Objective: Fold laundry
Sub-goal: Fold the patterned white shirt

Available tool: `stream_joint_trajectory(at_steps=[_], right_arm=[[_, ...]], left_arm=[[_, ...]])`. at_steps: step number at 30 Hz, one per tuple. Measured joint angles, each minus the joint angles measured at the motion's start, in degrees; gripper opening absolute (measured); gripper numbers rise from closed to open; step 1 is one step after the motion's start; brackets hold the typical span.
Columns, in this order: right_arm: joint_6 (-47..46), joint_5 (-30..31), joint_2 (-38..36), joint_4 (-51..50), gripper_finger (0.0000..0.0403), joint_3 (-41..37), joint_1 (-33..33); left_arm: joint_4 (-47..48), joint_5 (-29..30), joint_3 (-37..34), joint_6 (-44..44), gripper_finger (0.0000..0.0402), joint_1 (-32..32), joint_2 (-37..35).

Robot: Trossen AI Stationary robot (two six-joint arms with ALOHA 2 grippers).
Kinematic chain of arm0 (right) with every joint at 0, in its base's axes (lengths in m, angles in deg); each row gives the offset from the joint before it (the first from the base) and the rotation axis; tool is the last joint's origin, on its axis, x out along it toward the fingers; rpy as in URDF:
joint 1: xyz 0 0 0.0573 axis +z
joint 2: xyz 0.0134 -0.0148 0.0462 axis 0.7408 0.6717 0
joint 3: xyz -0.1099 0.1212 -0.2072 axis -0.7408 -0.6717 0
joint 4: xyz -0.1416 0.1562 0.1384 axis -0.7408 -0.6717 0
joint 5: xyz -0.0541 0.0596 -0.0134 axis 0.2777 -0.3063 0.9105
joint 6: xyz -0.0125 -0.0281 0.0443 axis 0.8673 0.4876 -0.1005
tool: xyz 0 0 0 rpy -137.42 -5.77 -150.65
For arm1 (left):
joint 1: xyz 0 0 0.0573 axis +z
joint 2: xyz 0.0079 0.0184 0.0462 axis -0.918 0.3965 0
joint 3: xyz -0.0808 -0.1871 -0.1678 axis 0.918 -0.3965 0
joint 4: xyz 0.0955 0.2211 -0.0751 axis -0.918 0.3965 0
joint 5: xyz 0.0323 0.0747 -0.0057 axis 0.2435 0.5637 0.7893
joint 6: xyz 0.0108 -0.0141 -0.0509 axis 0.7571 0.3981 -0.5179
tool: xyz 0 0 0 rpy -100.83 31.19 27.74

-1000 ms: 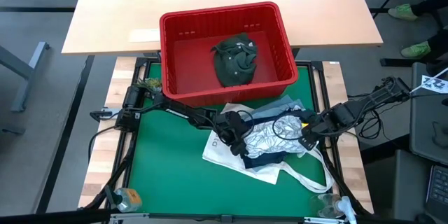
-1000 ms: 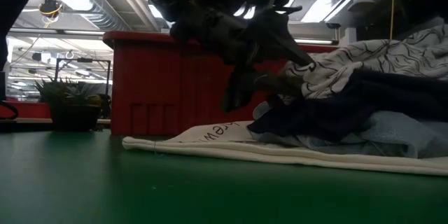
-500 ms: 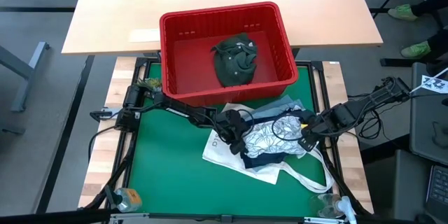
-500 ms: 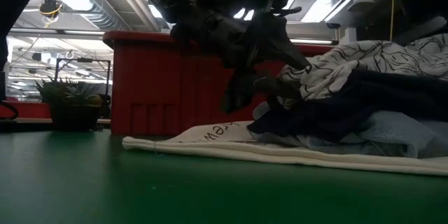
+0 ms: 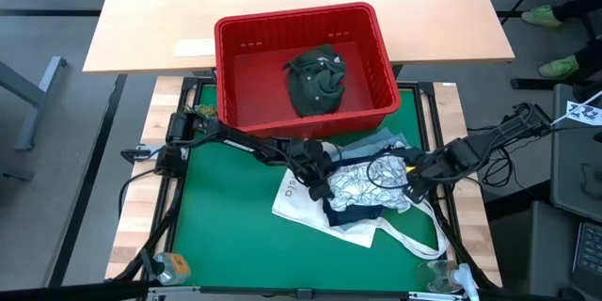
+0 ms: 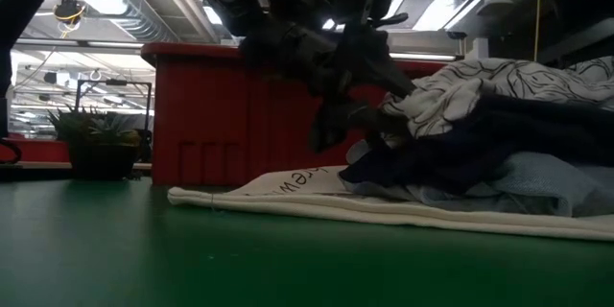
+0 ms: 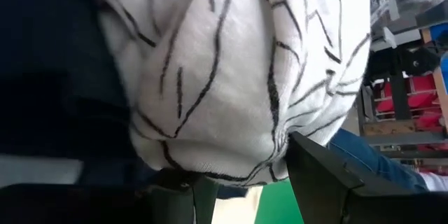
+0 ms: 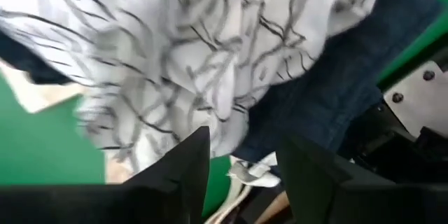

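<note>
A pile of laundry lies on the green mat (image 5: pixel 226 216). On top is a white garment with a dark leaf print (image 5: pixel 362 183) (image 6: pixel 480 82), over navy cloth (image 5: pixel 362 213) (image 6: pixel 460 153) and light blue denim (image 5: pixel 384 141) (image 6: pixel 547 177). A dark olive garment (image 5: pixel 315 80) lies in the red basket (image 5: pixel 292 14). My left gripper (image 5: pixel 318 177) (image 6: pixel 360 120) is at the pile's left side, part open around the white garment. My right gripper (image 5: pixel 411 183) (image 8: pixel 241 161) hangs open above the pile's right side, with the white garment (image 8: pixel 175 63) below its fingers. My left gripper holds a thick bunch of the white garment's left end (image 7: pixel 231 154) between its two fingers (image 7: pixel 318 171), which stand wide apart around it. It comes slanting down from the table's left. The rest of the garment lies slack on the pile.
A white tote bag (image 5: pixel 296 198) (image 6: pixel 288 184) lies under the pile's left side, its handles trailing toward the near right. The red basket (image 6: pixel 221 115) stands just beyond the pile. A small plant (image 6: pixel 101 139) sits at the mat's far left. Bare mat lies at the near left.
My right gripper has opened and let go of the white garment. The garment's right end, held up before, has sunk onto the pile. My left gripper has shifted slightly toward the far edge, keeping its hold on the garment's left end.
</note>
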Motion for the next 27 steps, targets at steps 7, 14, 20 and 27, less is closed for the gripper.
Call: stream_joint_trajectory(at_steps=[7, 14, 20, 27], right_arm=[[4.9, 3.3, -0.6, 4.0, 0.0159, 5.7, 0.0], [11.9, 5.3, 0.3, 16.6, 0.0159, 6.3, 0.9], [16.5, 14.5, 5.6, 21.0, 0.0159, 6.3, 5.2], [16.6, 20.6, 15.8, 20.1, 0.0159, 6.3, 6.8]], left_arm=[[2.5, -1.0, 0.0, 2.6, 0.0151, 1.0, 0.0], [3.0, -1.0, 0.0, 5.3, 0.0151, 1.1, -0.1], [2.9, 1.9, 0.0, 6.2, 0.0151, 1.1, -0.1], [2.0, 8.9, 0.0, 6.7, 0.0151, 0.6, -0.1]])
